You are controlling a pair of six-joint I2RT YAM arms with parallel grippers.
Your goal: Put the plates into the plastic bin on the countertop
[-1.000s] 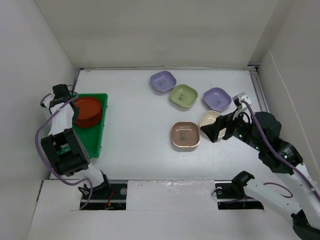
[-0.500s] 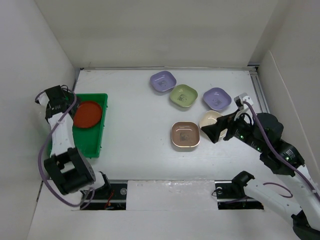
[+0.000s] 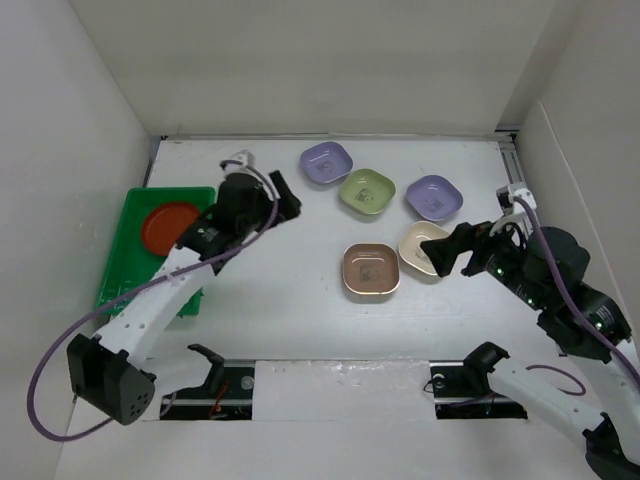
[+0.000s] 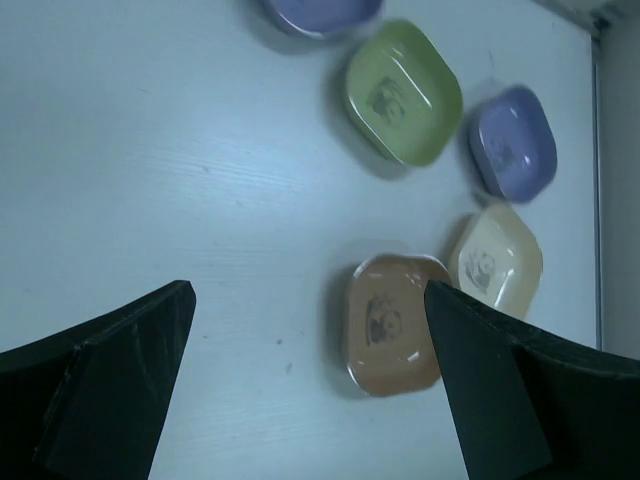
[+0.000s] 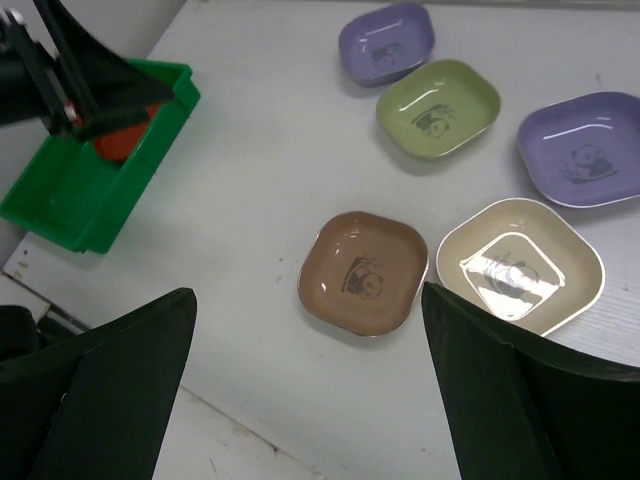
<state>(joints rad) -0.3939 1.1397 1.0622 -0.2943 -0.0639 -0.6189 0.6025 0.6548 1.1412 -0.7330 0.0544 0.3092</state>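
A red-brown plate, possibly two stacked, lies in the green bin at nine o'clock; five square dishes cluster toward two o'clock. The left gripper and right gripper hang empty, jaws apart. Should both go for the brownish-pink dish between them, they could collide.

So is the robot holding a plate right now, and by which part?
No, nothing is held. The left gripper and the right gripper are both open and empty.

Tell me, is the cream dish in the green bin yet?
No, the cream dish lies on the countertop beside the brownish-pink dish, well apart from the green bin.
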